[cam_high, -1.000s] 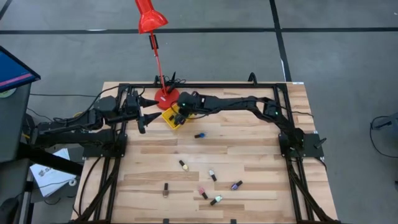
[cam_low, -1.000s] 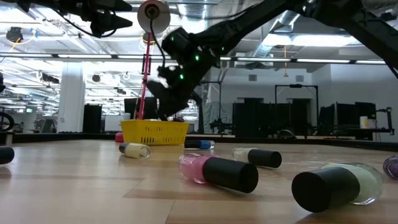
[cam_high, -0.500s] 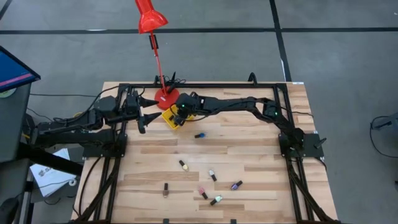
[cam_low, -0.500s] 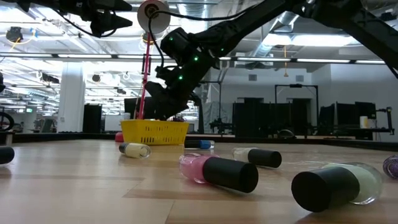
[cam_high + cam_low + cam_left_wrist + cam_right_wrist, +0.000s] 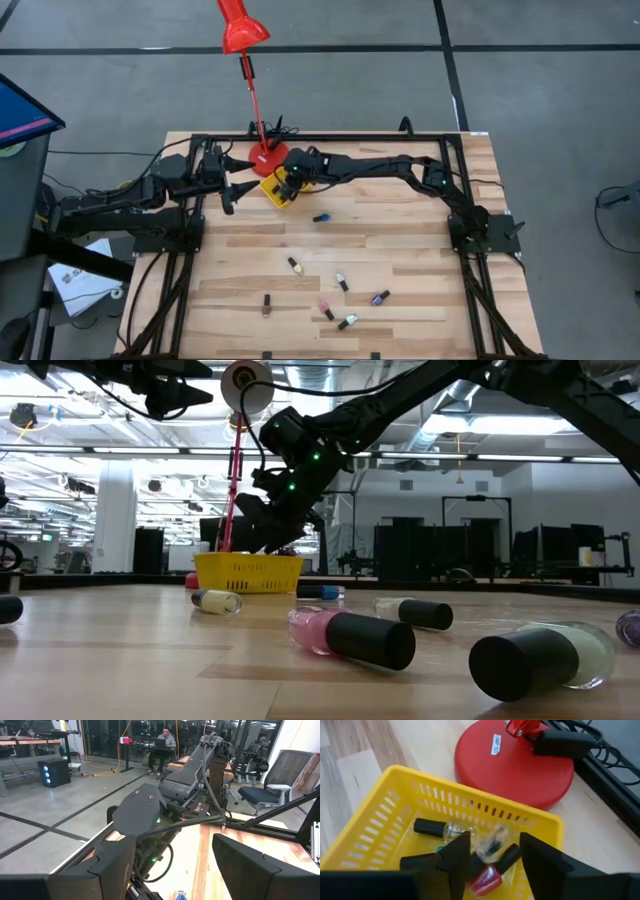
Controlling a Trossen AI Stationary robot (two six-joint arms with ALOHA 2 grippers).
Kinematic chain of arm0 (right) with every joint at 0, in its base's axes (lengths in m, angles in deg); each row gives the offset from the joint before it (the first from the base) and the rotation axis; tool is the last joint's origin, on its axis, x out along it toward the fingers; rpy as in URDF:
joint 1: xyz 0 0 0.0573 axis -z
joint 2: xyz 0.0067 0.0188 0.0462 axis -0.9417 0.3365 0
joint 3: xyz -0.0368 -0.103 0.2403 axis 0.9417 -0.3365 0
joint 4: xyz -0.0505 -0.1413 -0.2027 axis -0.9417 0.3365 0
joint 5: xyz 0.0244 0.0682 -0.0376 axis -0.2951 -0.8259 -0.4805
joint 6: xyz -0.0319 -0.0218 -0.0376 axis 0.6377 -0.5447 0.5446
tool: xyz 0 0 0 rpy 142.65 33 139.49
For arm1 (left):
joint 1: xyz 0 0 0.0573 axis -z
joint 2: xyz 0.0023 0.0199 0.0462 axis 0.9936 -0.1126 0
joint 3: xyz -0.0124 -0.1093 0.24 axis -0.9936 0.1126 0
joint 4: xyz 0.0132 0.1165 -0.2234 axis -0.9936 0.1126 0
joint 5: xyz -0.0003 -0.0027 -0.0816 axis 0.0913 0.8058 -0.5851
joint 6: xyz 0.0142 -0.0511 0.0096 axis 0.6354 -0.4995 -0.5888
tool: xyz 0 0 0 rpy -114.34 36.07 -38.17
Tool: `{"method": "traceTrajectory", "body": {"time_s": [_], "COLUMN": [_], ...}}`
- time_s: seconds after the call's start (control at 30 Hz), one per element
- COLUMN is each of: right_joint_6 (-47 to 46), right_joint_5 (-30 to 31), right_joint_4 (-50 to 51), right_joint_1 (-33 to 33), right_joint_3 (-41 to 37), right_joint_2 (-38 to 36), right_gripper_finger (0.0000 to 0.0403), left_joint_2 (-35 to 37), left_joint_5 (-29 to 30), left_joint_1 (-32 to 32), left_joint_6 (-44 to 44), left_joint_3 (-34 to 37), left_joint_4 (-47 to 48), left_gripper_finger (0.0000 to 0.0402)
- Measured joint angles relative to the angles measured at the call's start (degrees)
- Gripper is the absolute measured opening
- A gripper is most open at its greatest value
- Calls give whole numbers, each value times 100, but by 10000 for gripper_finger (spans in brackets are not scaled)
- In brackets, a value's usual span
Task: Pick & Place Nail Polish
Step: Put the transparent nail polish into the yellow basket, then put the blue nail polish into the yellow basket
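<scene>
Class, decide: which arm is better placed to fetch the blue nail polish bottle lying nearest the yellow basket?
Right. Its pincer hangs open over the yellow basket, beside the blue bottle; the left pincer waits beyond the basket.

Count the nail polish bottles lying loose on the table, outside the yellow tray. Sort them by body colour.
pale bottles: 2
blue bottle: 1
purple bottle: 1
pink bottle: 1
green bottle: 1
dark bottle: 1
Total: 7
</scene>
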Motion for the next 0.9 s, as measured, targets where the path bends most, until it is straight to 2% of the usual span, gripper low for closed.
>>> {"method": "traceTrajectory", "body": {"time_s": [0.2,0.37,0.53,0.67,0.77,0.9], "right_joint_6": [-41,114,715,1342,1650,1681], "right_joint_5": [-220,-344,-1130,-1423,-1453,-1572], "right_joint_4": [-6,337,1334,2560,3195,3084], "right_joint_1": [27,39,99,47,-50,-222], "right_joint_3": [0,267,496,487,249,-646], "right_joint_2": [-14,-450,-1318,-1972,-2364,-2711], "right_gripper_finger": [217,234,234,234,234,234], "left_joint_2": [0,0,-2,0,1,1], "left_joint_5": [0,0,0,0,0,0], "left_joint_1": [0,0,0,0,0,0], "left_joint_6": [0,0,0,17,17,18], "left_joint_3": [0,0,0,0,0,0], "left_joint_4": [0,1,0,1,1,2], "left_gripper_finger": [259,260,259,259,260,260]}}
